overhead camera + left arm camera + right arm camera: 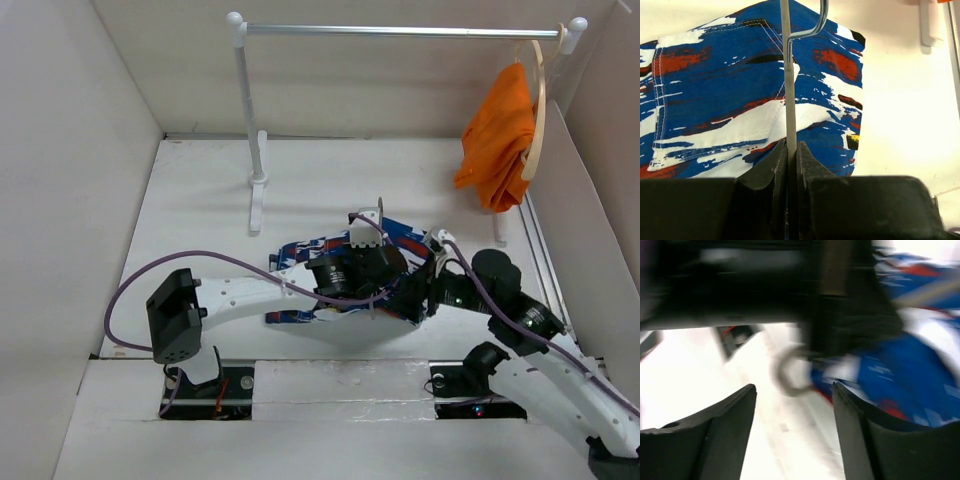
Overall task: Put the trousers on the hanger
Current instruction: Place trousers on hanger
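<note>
Left gripper (791, 150) clenched on the hanger (788, 95); both dark pads (767, 175) pressed against the thin edge of a flat grey bar. The bar runs straight ahead from the fingertips, long axis in line with the tool, with a small hook (823, 22) that curls off to the right partway along. Trousers (715, 100) lie spread on the table (910, 100) beyond the bar, mostly left of the tool: soft woven cloth, dark blue with jagged red, white and black streaks, stitched pocket seam (660, 100) showing. Whether bar touches cloth we cannot tell.

Right gripper (795, 390) released, fingers (735, 415) wide apart, nothing between them; view blurred. Ahead of it we make out the hook, with cloth to its right. We judge the right arm the one free to feed fabric over the bar while the left steadies it
</note>
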